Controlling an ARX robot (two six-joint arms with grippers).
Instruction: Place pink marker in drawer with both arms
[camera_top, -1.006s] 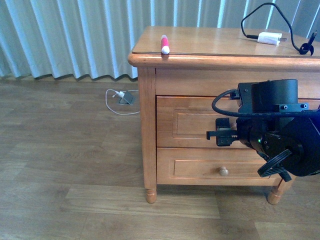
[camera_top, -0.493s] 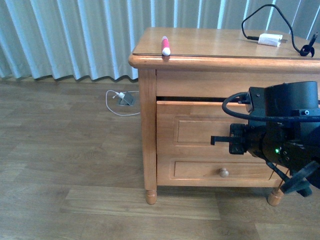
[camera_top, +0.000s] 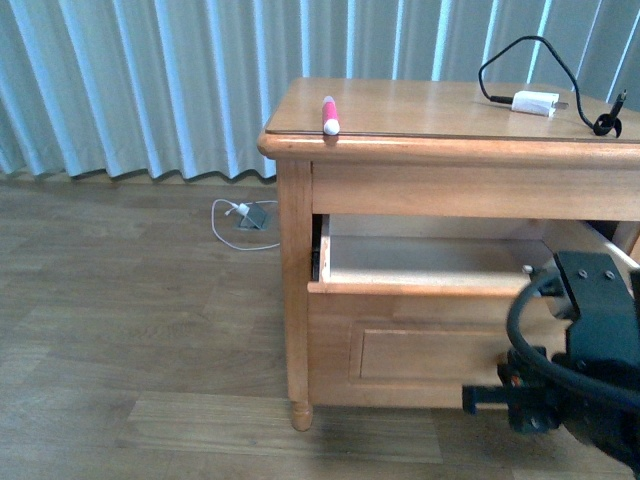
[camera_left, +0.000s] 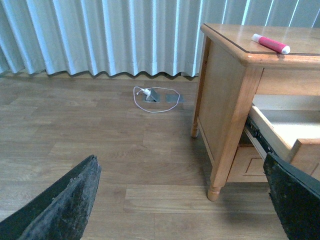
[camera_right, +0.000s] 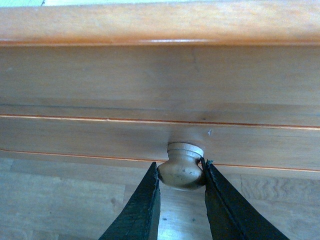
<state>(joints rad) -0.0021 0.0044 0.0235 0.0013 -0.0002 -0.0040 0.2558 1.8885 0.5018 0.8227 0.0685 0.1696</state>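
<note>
**Pale wood on show: drawer open, pink marker yet to be lifted**

The upper drawer of the cabinet stands drawn out, its pale interior bare. The right pincer is closed tight on the round knob, one finger pressed to either side, while the right arm crouches low before the drawer face. The left pincer gapes wide and holds nothing, out beyond the cabinet's left corner.

The pink marker lies on the cabinet top near the front left corner. Its long axis runs back to front, its whitish cap end is at the front edge, and it is above the drawer's left end. It lies toward the cabinet from the left pincer, and that arm looks both nearer and free, so the pick should fall to it.

The front view hides the knob behind the right arm and shows nothing of the left pincer. Only the right wrist view confirms the grip, and only the left wrist view shows the empty pincer facing marker and drawer together. A white charger plug sits well apart at the top's far end.
</note>
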